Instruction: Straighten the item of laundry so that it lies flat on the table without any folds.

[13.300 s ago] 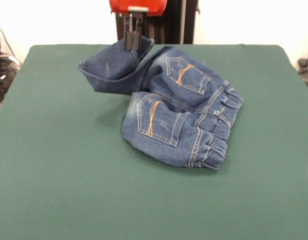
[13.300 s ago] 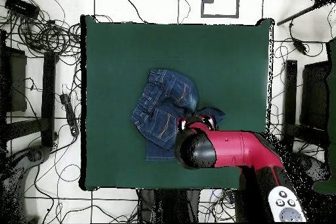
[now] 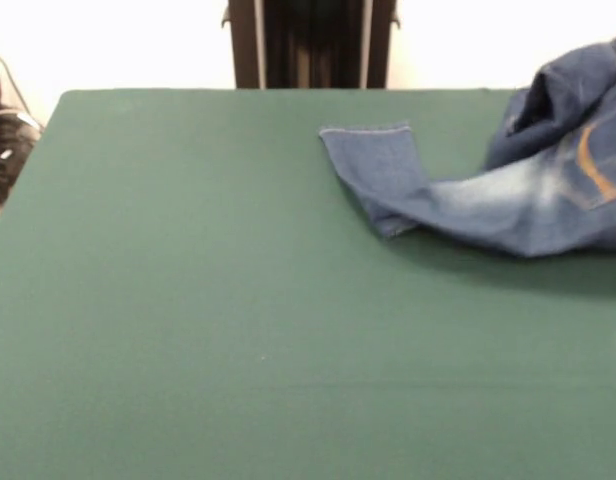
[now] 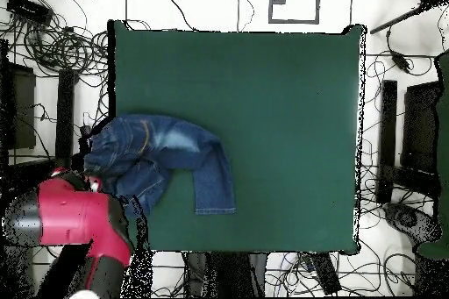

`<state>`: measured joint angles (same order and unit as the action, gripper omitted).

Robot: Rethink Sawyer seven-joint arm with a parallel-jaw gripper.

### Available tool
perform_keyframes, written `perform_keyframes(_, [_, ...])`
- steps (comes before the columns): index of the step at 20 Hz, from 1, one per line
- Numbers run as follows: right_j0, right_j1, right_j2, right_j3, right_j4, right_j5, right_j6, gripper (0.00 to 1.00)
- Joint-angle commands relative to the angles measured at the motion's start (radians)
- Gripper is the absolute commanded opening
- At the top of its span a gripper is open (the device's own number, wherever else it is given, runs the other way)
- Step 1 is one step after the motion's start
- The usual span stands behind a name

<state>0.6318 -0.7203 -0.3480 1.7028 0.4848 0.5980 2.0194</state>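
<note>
Currently: jeans' waist end held up at counter [image 4: 281, 85] edge, one leg flat inward | arm [image 4: 74, 217] beside jeans, fingers gripping them | advice: drag jeans toward counter centre, then spread.

Green table [image 3: 188, 300] [image 4: 289, 94] carrying only jeans [image 3: 508, 200] [image 4: 167, 151]; jeans partly held up by the gripper at one side edge, one leg stretching flat toward table middle.
</note>
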Motion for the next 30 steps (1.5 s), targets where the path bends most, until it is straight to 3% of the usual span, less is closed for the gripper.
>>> perform_keyframes(1, [0.125, -0.085, 0.009, -0.069, 0.031, 0.253, 0.471, 0.00])
perform_keyframes(8, [0.221, -0.013, -0.049, -0.305, 0.046, 0.414, 0.734, 0.00])
perform_keyframes(16, [0.223, 0.029, -0.035, -0.430, 0.031, 0.467, 0.862, 0.00])
perform_keyframes(24, [0.189, -0.073, -0.004, -0.346, 0.002, 0.485, 0.810, 0.00])
perform_keyframes(30, [0.101, -0.198, -0.003, -0.060, -0.036, 0.349, 0.548, 0.00])
